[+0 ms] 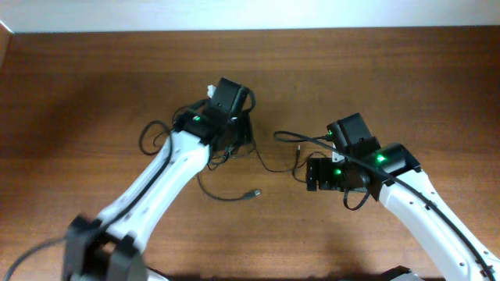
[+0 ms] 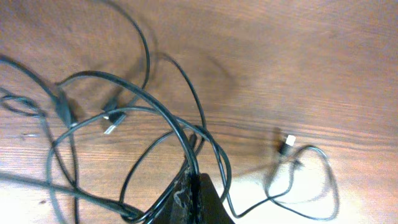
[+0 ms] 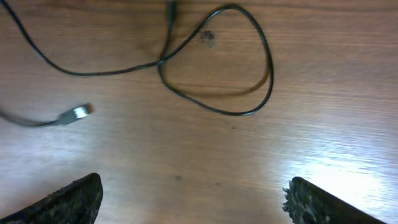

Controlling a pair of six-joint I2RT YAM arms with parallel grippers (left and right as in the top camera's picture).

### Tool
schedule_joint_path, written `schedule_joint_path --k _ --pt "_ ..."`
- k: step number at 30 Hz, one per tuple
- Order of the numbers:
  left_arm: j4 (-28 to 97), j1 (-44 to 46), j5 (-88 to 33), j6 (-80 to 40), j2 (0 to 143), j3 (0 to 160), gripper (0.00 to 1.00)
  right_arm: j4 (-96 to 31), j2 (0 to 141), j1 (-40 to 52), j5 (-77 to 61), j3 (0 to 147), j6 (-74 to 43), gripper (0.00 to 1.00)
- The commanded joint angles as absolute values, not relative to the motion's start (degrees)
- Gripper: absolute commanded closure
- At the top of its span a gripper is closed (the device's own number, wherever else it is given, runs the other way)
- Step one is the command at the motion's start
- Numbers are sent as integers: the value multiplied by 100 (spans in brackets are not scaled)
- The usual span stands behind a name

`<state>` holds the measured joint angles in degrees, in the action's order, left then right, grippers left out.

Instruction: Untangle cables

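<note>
Wooden table (image 1: 94, 86), brown, bearing everything below; left arm (image 1: 164, 176), white, reaching in from the lower left of the overhead view; right arm (image 1: 437, 207), white, reaching in from the lower right; cables (image 2: 168, 116), thin and black, heaped in overlapping loops around and beneath the left gripper (image 2: 196, 186); left gripper clenched, fingers pressed together on strands of the cables where several loops converge; right gripper (image 3: 193, 193) released, fingers (image 3: 71, 199) spread wide, nothing between them; single loop (image 3: 271, 65) of the cables flat on the table beyond the right fingertips, apart from them; metallic plug end (image 3: 78, 113) near one right finger, not touching; pale plug end (image 2: 288, 142) beside the tangle, well apart from the left gripper.
</note>
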<state>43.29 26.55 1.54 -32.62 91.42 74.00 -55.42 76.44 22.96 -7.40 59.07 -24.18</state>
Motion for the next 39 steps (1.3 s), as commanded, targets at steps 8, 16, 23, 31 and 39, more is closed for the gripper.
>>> schedule_joint_path --k 8,16,23,31,39 --pt "4506 2633 366 -3411 7990 7522 100 -3575 8750 2742 -3780 5612 -2056 12" --pt "4508 1682 -2202 -3798 7697 7524 100 -2163 9351 3378 -2023 5601 -1284 40" --pt "4934 16 -1173 -3771 7631 7522 100 -4429 8416 2591 -840 5605 -1411 96" --pt "5433 -895 961 -3800 7638 7516 100 -5022 5789 1431 204 5605 -1103 96" --pt "5774 -2305 1046 -4582 7638 7513 100 -5651 5791 -252 969 5605 -2324 96"
